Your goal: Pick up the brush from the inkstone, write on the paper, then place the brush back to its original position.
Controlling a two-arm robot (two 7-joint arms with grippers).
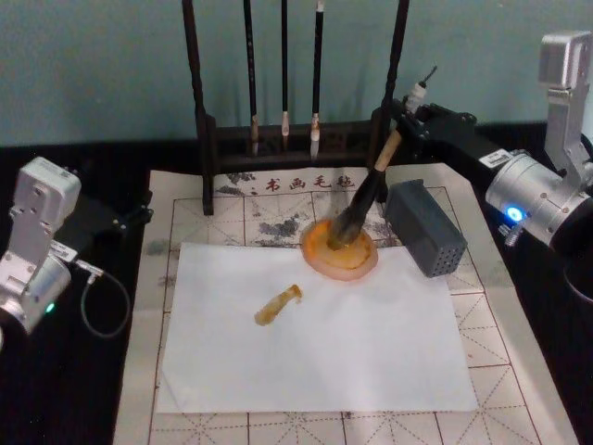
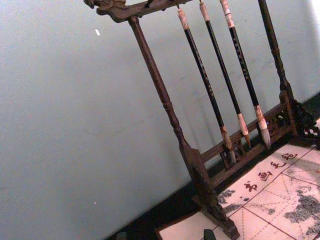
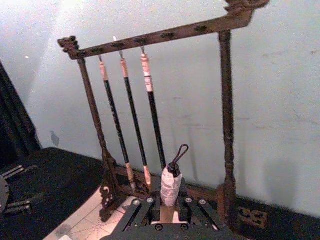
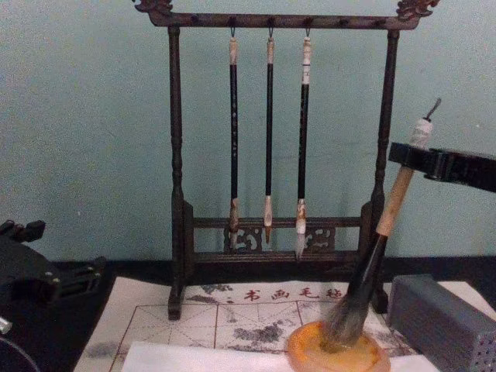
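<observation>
**Brush standing in the dish, held by its top end**

The right end effector [image 1: 402, 113] is clamped on the brush [image 1: 361, 199] just below its white cap. In the right wrist view the cap and its loop stick up between the two closed fingers [image 3: 192, 209]. Gripping that high leaves the whole handle and the bristles clear of the arm, so the tip can be steered from above without the arm crossing the paper [image 1: 352, 343].

The brush leans to the right. Its bushy head rests inside the orange dish [image 1: 358, 271], which sits at the far edge of the paper, just beside the grey box [image 1: 424, 227]. The lean probably follows from the arm reaching in from the right rear.

A short amber stroke [image 1: 278, 304] lies on the paper, well apart from the dish, so the writing looks done. The step in hand seems to be setting the brush down. What is left is to let go without the handle toppling.

The left end effector [image 1: 116, 218] is parked over the desk [image 1: 83, 389], left of the mat [image 1: 185, 213].
</observation>
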